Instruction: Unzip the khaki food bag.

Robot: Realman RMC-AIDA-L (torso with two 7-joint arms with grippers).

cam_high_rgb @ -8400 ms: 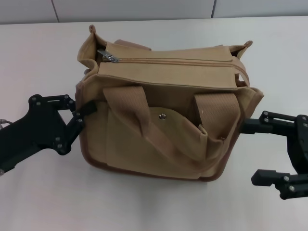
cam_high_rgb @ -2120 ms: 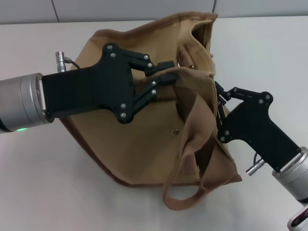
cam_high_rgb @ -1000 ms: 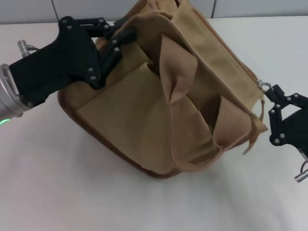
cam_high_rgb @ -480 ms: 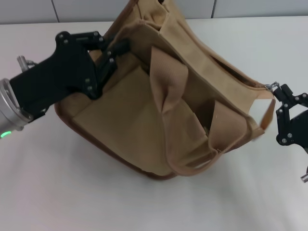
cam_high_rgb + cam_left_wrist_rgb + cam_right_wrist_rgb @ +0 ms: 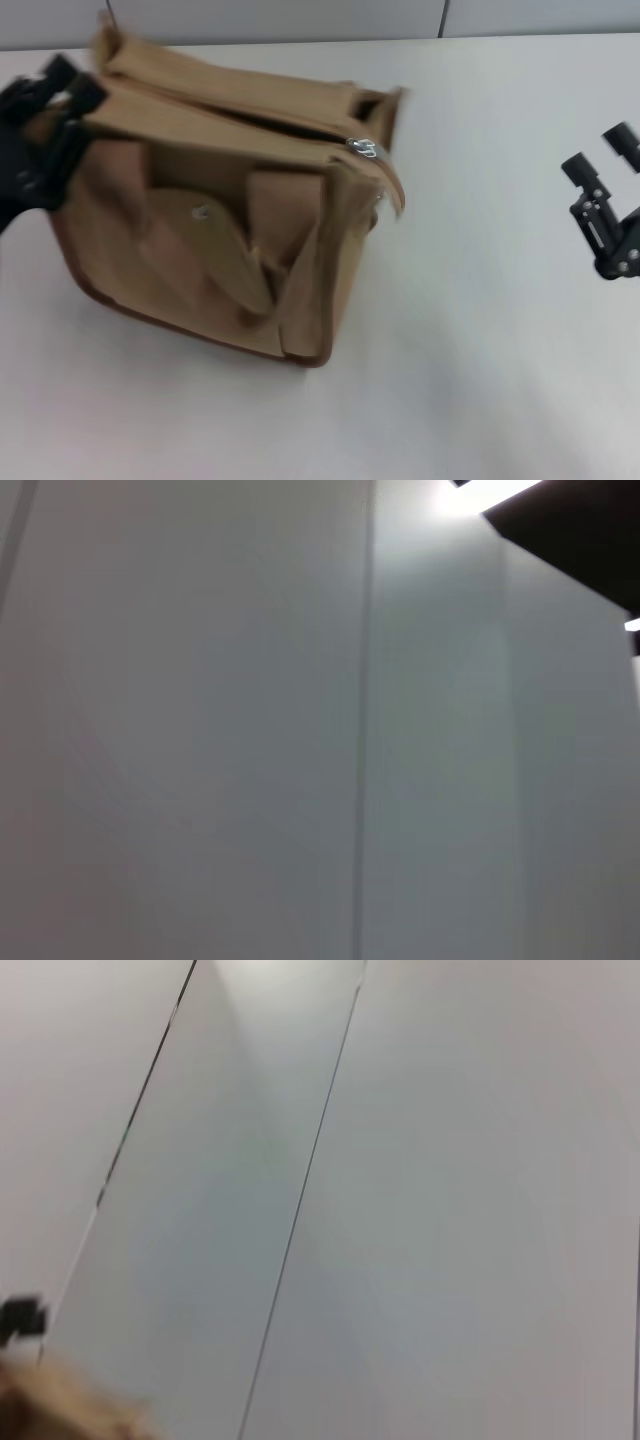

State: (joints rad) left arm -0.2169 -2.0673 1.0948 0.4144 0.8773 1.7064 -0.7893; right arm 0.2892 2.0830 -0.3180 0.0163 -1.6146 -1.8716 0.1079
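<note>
The khaki food bag (image 5: pixel 210 240) stands on the white table at the left, its front flap pocket with the metal snap (image 5: pixel 200 211) facing me. Its silver zipper pull (image 5: pixel 365 148) sits at the bag's right end, and a dark gap runs along the top behind it. My left gripper (image 5: pixel 72 80) is at the bag's upper left corner, against the fabric. My right gripper (image 5: pixel 600 155) is open and empty, well to the right of the bag. A tan blur of the bag (image 5: pixel 60 1410) shows in the right wrist view.
The white table (image 5: pixel 480 330) stretches to the right of and in front of the bag. A grey panelled wall (image 5: pixel 300 15) runs along the far edge. Both wrist views show mostly wall panels (image 5: pixel 300 730).
The bag has swung left and come down upright on the table. My right gripper has let go of the zipper pull and drawn off to the right. My left gripper has moved left.
</note>
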